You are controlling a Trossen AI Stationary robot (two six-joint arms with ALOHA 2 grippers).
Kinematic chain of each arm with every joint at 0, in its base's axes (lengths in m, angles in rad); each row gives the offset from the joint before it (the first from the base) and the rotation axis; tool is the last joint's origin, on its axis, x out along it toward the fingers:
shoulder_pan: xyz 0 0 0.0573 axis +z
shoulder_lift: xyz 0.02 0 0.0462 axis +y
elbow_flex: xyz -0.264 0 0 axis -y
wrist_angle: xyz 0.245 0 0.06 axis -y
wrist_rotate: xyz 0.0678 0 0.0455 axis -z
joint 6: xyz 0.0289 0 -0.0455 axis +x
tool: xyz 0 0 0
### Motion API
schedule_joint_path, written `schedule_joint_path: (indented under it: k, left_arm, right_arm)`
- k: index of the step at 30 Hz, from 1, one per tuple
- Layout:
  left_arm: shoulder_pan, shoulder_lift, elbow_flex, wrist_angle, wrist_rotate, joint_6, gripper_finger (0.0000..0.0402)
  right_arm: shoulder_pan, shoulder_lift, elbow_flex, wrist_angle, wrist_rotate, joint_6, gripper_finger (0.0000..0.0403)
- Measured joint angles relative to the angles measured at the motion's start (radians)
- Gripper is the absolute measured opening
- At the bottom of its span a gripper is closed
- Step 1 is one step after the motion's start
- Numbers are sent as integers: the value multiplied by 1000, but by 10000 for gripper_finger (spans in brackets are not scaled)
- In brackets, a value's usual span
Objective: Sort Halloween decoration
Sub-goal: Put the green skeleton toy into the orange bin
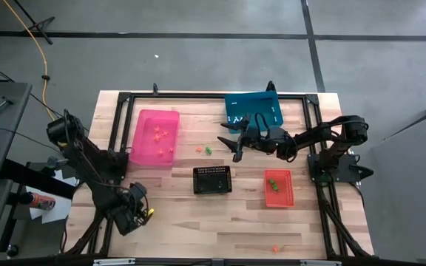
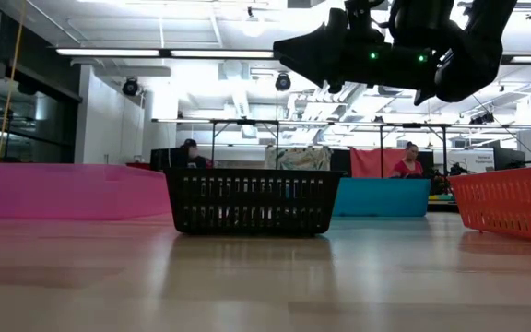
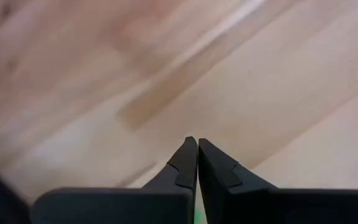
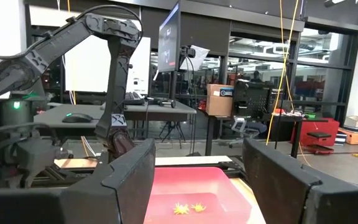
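I see my left gripper (image 3: pixel 197 163) pinched closed, low near the black bin (image 1: pixel 212 179); my right gripper (image 1: pixel 237 140) hovers wide beyond it.

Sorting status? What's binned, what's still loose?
Done: orange trinkets in the pink bin, green ones in the red bin. In hand: left gripper shut low at the table's near left; contents unclear. Left: loose pieces mid-table and one near the front edge.

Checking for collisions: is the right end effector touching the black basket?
Apart. The low view shows the right end effector hanging well above the black basket, with open room background between them. The high view agrees, placing it beyond the basket, toward the blue bin.
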Motion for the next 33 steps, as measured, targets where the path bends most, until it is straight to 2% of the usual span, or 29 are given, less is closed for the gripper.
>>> schedule_joint_path:
  k: [3, 5, 11, 16, 20, 27, 33]
  left_arm:
    - [28, -41, 0, 0, -59, 59, 0]
    - [45, -62, 0, 0, -61, 84, 0]
    - [57, -85, 0, -3, 36, 100, 1]
    - [42, -85, 0, -2, 62, 81, 4]
    - [16, -75, 0, 1, 100, 45, 31]
    - [-25, -8, 0, 18, 155, -4, 100]
    - [-25, -3, 0, 23, 146, -14, 131]
  right_arm:
    - [0, 0, 0, 0, 0, 0, 236]
    - [0, 0, 0, 0, 0, 0, 236]
    - [0, 0, 0, -32, 0, 0, 236]
    - [0, 0, 0, -54, 0, 0, 236]
    - [0, 0, 0, -54, 0, 0, 236]
    - [0, 0, 0, -54, 0, 0, 236]
    - [0, 0, 0, -54, 0, 0, 236]
